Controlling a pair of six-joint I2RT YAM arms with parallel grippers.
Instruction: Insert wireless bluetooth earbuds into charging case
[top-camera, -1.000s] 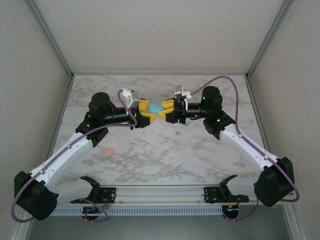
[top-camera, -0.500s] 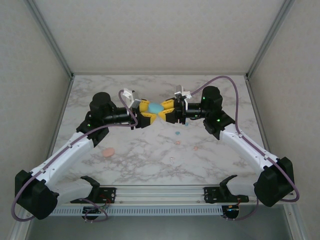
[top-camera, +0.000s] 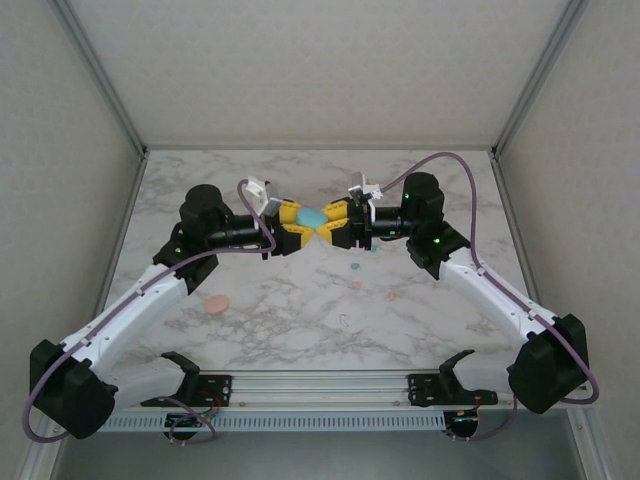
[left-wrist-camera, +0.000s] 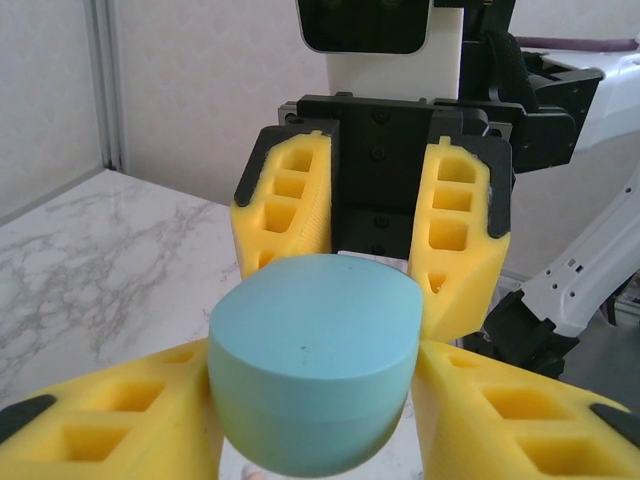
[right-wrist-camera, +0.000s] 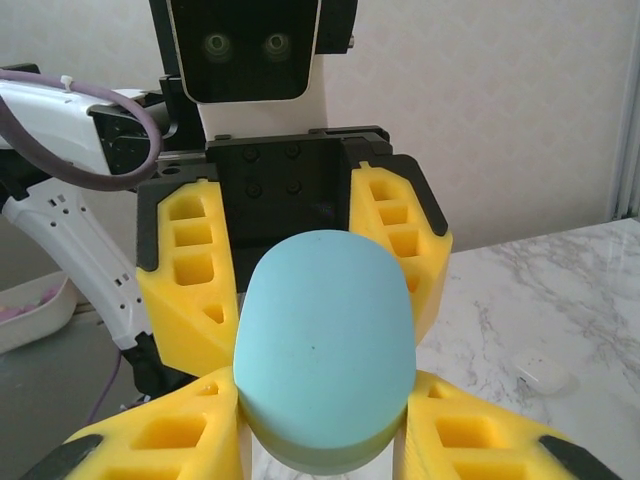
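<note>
A closed teal oval charging case (top-camera: 311, 215) hangs above the middle of the table, gripped from both ends. My left gripper (top-camera: 298, 224) is shut on its left end and my right gripper (top-camera: 329, 223) on its right end. In the left wrist view the case (left-wrist-camera: 315, 350) sits between my yellow fingers (left-wrist-camera: 110, 415), with the right gripper's fingers (left-wrist-camera: 465, 235) behind it. From the right wrist the case (right-wrist-camera: 325, 335) shows the same way, pinched at its sides. A teal earbud (top-camera: 353, 267) and two salmon earbuds (top-camera: 355, 285) (top-camera: 391, 296) lie on the marble below.
A salmon-pink oval case (top-camera: 216, 303) lies on the table near the left arm. A small pale object (top-camera: 343, 320) rests near the front middle, and another small white piece (right-wrist-camera: 540, 372) shows on the marble. Walls enclose three sides.
My left gripper's fingers have drawn in a little on the teal case. Both arms and the case stay almost where they were.
</note>
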